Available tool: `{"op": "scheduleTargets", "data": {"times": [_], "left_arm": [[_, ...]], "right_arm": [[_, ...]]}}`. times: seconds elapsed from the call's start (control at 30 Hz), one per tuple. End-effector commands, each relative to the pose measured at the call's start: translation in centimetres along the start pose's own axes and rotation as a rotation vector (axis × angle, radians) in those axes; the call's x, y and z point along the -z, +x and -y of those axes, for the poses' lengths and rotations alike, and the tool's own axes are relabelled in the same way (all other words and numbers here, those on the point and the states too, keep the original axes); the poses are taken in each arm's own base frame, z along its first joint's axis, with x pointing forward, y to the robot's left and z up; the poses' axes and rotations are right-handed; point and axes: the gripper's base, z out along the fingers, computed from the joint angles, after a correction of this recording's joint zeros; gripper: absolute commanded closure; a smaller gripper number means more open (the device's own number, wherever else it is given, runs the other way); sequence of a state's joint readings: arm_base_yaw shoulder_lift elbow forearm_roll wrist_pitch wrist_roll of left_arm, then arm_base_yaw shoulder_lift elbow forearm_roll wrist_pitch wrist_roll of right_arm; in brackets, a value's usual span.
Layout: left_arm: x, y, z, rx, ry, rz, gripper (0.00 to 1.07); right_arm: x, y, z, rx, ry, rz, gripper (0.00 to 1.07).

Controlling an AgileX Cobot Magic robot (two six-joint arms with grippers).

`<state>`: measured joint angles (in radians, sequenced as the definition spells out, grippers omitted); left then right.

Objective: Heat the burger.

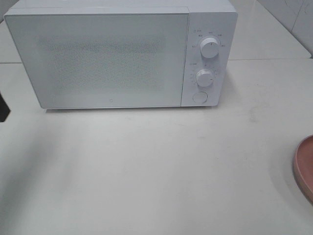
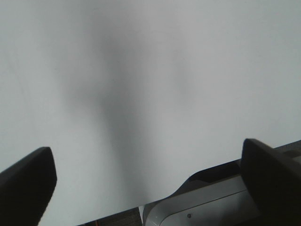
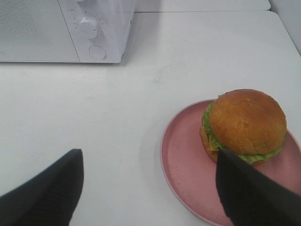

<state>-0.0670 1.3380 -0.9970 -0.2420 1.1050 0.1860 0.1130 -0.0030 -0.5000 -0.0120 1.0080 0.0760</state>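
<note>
Two grippers hang with jaws spread wide and empty: the left gripper (image 2: 146,181) over bare white table (image 1: 146,166), the right gripper (image 3: 150,188) above the table just short of the pink plate (image 3: 181,160). The burger (image 3: 244,125) sits on that plate at the table's right edge, well apart from the white microwave (image 1: 102,58), which stands at the far side, door shut, with two dials (image 1: 209,47) above a round button (image 1: 199,97).
</note>
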Motion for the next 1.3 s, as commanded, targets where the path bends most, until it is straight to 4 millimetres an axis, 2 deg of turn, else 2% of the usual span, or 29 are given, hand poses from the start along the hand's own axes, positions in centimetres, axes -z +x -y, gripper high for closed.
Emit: {"op": "scheduleTargets", "data": {"times": [0.03,0.07,0.13,0.2,0.23,0.27,0.3,0.37,0.4,0.47,0.5,0.57,0.63,0.67,0.7,0.73,0.77,0.83,0.87,0.93,1.1,1.13,1.17,1.3], "left_arm": [[2.5,1.5,-1.7,0.100,-0.031,0.048,0.07],[2.5,1.5,-1.7,0.100,-0.031,0.048,0.07],[4.2,2.4,-2.0,0.129,-0.054,0.107,0.07],[4.7,2.8,-1.9,0.127,-0.063,0.124,0.07],[5.3,3.6,-1.7,0.128,-0.084,0.152,0.07],[5.3,3.6,-1.7,0.128,-0.084,0.152,0.07],[5.5,4.8,-1.6,0.126,-0.109,0.172,0.07],[5.5,5.5,-1.5,0.131,-0.117,0.178,0.07],[5.4,6.9,-1.4,0.132,-0.132,0.198,0.07],[5.3,7.6,-1.3,0.129,-0.139,0.210,0.07],[5.1,8.9,-1.1,0.124,-0.147,0.229,0.07],[5.0,9.6,-1.0,0.123,-0.149,0.241,0.07],[4.6,11.5,-0.7,0.118,-0.153,0.270,0.07],[4.6,11.5,-0.7,0.118,-0.153,0.270,0.07],[4.5,12.9,-0.4,0.113,-0.156,0.298,0.07],[4.5,12.9,-0.4,0.113,-0.156,0.298,0.07],[4.5,14.1,-0.1,0.106,-0.158,0.338,0.07],[4.5,14.6,0.0,0.103,-0.159,0.353,0.07],[4.5,15.7,0.3,0.096,-0.162,0.392,0.07],[4.5,16.2,0.4,0.093,-0.164,0.407,0.07],[4.7,19.2,1.1,0.062,-0.183,0.549,0.07],[4.7,19.2,1.1,0.062,-0.183,0.549,0.07],[4.8,20.0,1.2,0.047,-0.198,0.625,0.07],[5.3,21.5,1.7,0.026,-0.211,0.726,0.07]], "right_arm": [[0.3,0.2,0.0,0.001,0.003,0.039,0.31],[0.3,0.2,0.0,0.001,0.003,0.039,0.31],[0.3,0.2,0.0,0.001,0.003,0.039,0.31],[0.3,0.2,0.0,0.001,0.003,0.039,0.31],[0.3,0.2,0.0,0.001,0.003,0.039,0.31],[0.3,0.2,0.0,0.001,0.003,0.039,0.31],[0.3,0.2,0.0,0.001,0.003,0.039,0.31],[0.3,0.2,0.0,0.001,0.003,0.039,0.31],[0.3,0.2,0.0,0.001,0.003,0.039,0.31],[0.3,0.2,0.0,0.001,0.003,0.039,0.31],[0.3,0.2,0.0,0.001,0.003,0.039,0.31],[0.3,0.2,0.0,0.001,0.003,0.039,0.31],[0.3,0.2,0.0,0.001,0.003,0.039,0.31],[0.3,0.2,0.0,0.001,0.003,0.039,0.31],[0.3,0.2,0.0,0.001,0.003,0.039,0.31],[0.3,0.2,0.0,0.001,0.003,0.039,0.31],[0.3,0.2,0.0,0.001,0.003,0.039,0.31],[0.3,0.2,0.0,0.001,0.003,0.039,0.31],[0.3,0.2,0.0,0.001,0.003,0.039,0.31],[0.3,0.2,0.0,0.001,0.003,0.039,0.31],[0.3,0.2,0.0,0.001,0.003,0.039,0.31],[0.3,0.2,0.0,0.001,0.003,0.039,0.31],[0.3,0.2,0.0,0.001,0.003,0.039,0.31],[0.3,0.2,0.0,0.001,0.003,0.039,0.31]]}}
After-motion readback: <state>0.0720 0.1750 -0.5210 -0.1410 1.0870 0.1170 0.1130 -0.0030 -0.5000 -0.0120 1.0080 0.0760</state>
